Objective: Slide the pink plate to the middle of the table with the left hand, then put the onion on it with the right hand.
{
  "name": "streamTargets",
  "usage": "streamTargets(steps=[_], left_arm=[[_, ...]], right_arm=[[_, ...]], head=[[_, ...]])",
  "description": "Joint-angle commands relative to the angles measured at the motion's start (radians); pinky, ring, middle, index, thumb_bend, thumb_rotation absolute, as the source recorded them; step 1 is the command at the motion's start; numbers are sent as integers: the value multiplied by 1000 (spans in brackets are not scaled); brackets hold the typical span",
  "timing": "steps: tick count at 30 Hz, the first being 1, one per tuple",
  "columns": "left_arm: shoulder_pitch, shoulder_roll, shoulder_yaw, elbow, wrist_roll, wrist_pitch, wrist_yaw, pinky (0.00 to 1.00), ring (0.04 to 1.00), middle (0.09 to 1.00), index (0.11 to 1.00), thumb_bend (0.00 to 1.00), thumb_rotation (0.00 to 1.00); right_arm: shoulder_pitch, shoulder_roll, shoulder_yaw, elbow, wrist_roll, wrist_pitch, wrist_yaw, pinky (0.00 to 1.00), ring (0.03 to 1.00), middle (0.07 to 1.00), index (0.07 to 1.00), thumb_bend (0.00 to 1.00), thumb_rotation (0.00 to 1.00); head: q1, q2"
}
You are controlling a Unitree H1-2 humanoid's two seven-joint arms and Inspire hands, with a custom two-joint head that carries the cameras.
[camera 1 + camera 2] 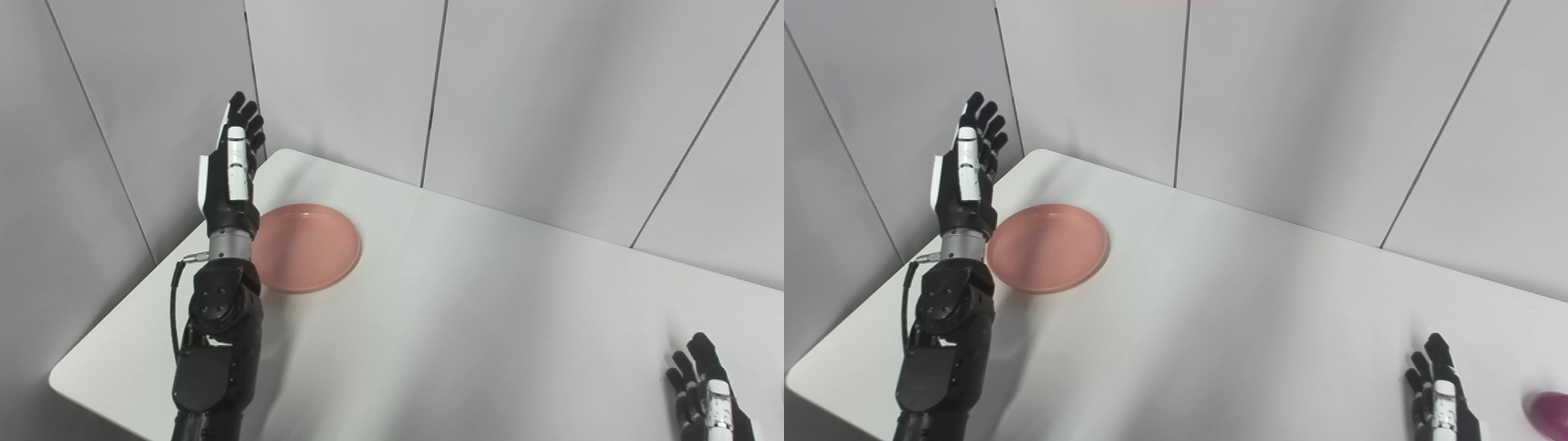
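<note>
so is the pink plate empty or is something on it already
Empty: the pink plate shows only bare pink inside, and the left hand is raised beside it.

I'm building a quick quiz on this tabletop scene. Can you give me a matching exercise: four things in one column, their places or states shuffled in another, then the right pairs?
Things:
1. left hand
2. right hand
3. pink plate
4. purple onion

Places or states:
A. empty, at the table's far left
B. cut off by the bottom right corner of the right eye view
C. raised beside the plate, fingers straight up, holding nothing
D. low at the near right, fingers apart, holding nothing

Pairs: 1-C, 2-D, 3-A, 4-B
</note>
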Motion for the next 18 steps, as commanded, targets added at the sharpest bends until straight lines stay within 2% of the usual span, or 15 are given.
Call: streamTargets(steps=[1, 5, 8, 16, 18], left_arm=[[-36, 30, 10, -2, -9, -42, 7, 935, 938, 948, 925, 408, 1000], [-38, 36, 24, 29, -30, -45, 8, 956, 952, 959, 939, 398, 1000], [-40, 39, 33, 52, -43, -60, 5, 955, 947, 951, 923, 388, 1000], [-46, 48, 50, 93, -63, -68, 12, 952, 940, 950, 927, 379, 1000], [-46, 50, 55, 99, -65, -69, 14, 950, 936, 942, 920, 373, 1000]], right_arm=[[7, -3, -5, 23, 7, -27, 10, 947, 950, 963, 932, 588, 870], [5, -4, -6, 14, 15, -15, 11, 966, 958, 972, 947, 622, 875], [6, 1, -11, 7, 28, -5, 9, 944, 941, 956, 918, 598, 844], [7, 1, -12, -2, 36, 1, 4, 908, 924, 939, 893, 615, 832], [8, -1, -13, 1, 39, 0, 6, 872, 910, 928, 882, 605, 819]], head=[[8, -3], [24, -6], [27, -5], [26, -1], [24, 2]])
